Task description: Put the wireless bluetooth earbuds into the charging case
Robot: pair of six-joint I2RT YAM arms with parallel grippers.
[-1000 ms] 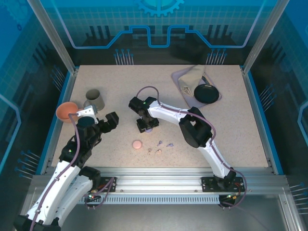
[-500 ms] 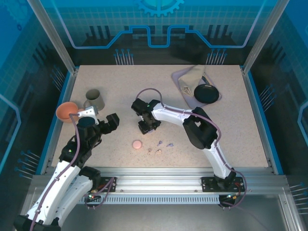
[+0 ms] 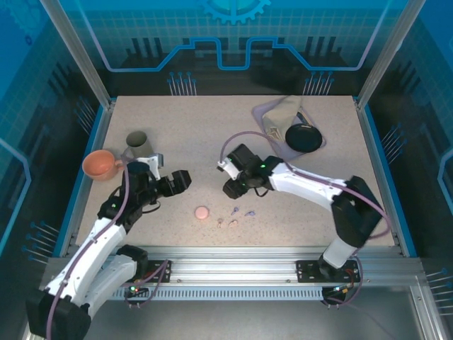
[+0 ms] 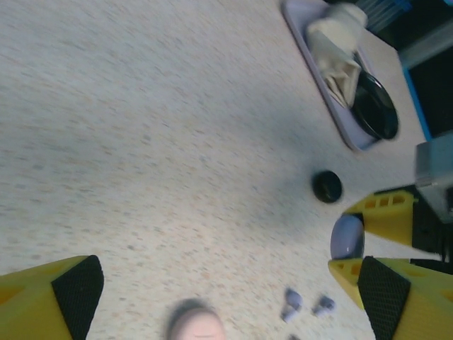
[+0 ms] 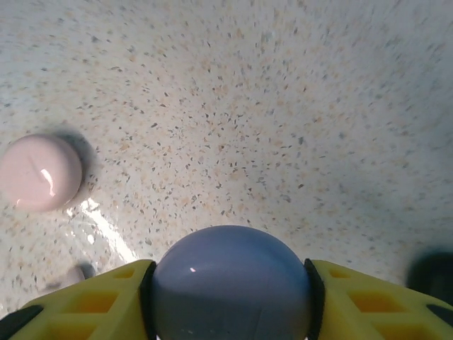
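My right gripper (image 3: 233,188) (image 5: 230,278) is shut on a round lavender charging case (image 5: 230,283) (image 4: 347,237), held well above the table with its lid closed. A pink case (image 3: 202,212) (image 5: 39,172) lies on the table to its front left. A black case (image 4: 327,186) (image 5: 432,276) lies close beside the right gripper. Several tiny earbuds lie loose near the front: two lavender ones (image 3: 250,212) (image 4: 291,301) and pale pink ones (image 3: 232,222). My left gripper (image 3: 180,181) (image 4: 226,290) is open and empty, left of the pink case.
An orange bowl (image 3: 98,164) and a grey cup (image 3: 136,140) stand at the left. A lavender tray (image 3: 260,112) at the back right holds a beige cloth (image 3: 283,113) and a black plate (image 3: 303,137).
The right arm has swung out to the right and carried the lavender case a little rightward. The left arm has reached forward and right, its gripper still open.
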